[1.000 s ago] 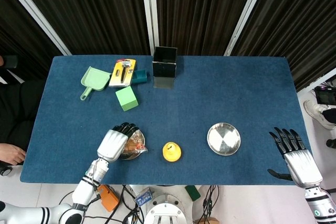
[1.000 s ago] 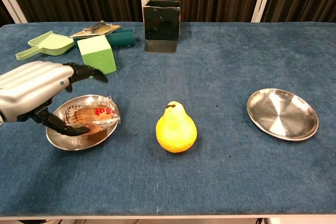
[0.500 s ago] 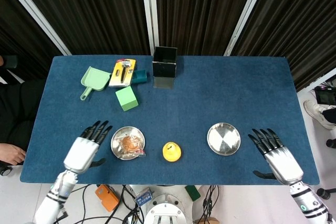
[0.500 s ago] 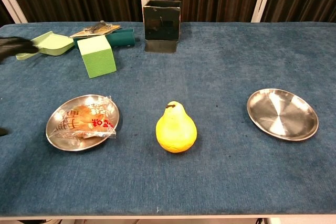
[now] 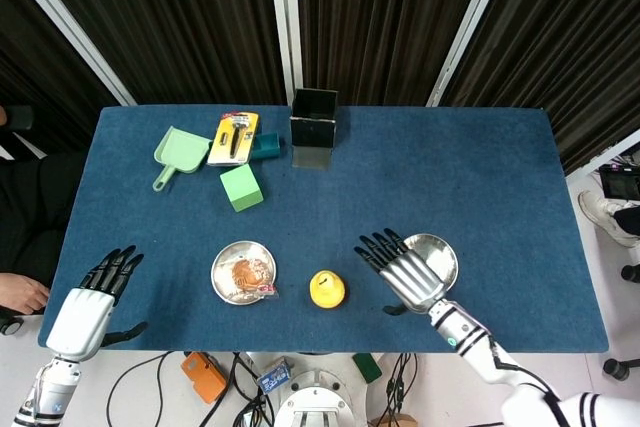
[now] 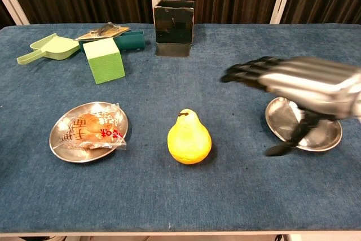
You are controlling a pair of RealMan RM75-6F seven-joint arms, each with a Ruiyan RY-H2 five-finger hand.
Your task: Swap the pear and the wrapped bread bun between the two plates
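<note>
The yellow pear stands upright on the blue cloth, between the two plates and on neither. The wrapped bread bun lies on the left steel plate. The right steel plate holds nothing. My right hand hovers open over that plate's left part, fingers spread and pointing toward the pear, not touching it. My left hand is open at the table's front left corner, well away from the bun; the chest view does not show it.
At the back left lie a green dustpan, a green block, a carded tool pack and a teal box. A black open box stands at the back centre.
My left hand let go of the bun on the left plate and drew back to the front left corner. My right hand swept in from the right edge to above the right plate.
</note>
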